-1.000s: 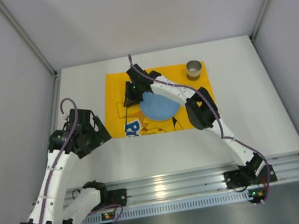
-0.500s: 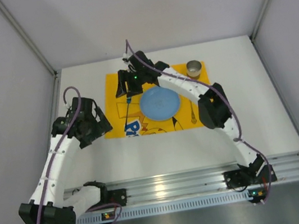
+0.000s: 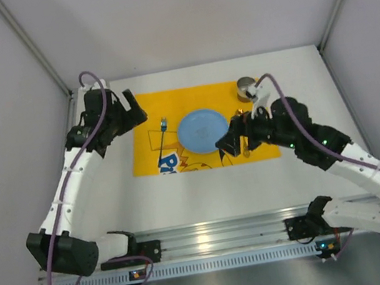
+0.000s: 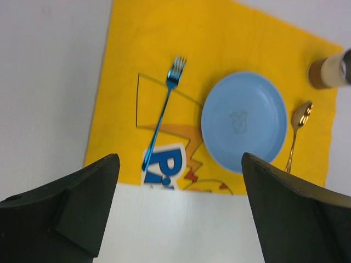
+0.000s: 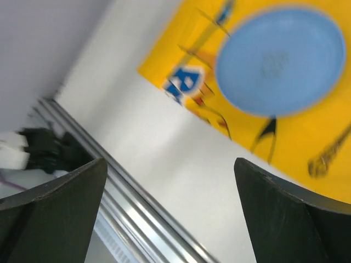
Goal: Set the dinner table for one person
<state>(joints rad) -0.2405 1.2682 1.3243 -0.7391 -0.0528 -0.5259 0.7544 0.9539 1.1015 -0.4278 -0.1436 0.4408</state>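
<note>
Std layout imo: plate [image 4: 244, 120] mid mat [image 4: 219, 38], fork [image 4: 164, 112] toward its left edge, spoon [image 4: 296, 134] right, cup [image 4: 328, 70] far-right corner; left gripper [image 3: 129, 114] & right gripper [image 3: 228, 144] wide open, empty.

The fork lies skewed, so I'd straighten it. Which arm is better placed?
Left, probably. The open left gripper hangs by the yellow mat's left edge, near the fork; the right gripper sits past the blue plate, by the spoon.

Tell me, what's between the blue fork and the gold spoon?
The round blue plate lies between the fork and the spoon, on the yellow mat; the left wrist view shows it clearly.
</note>
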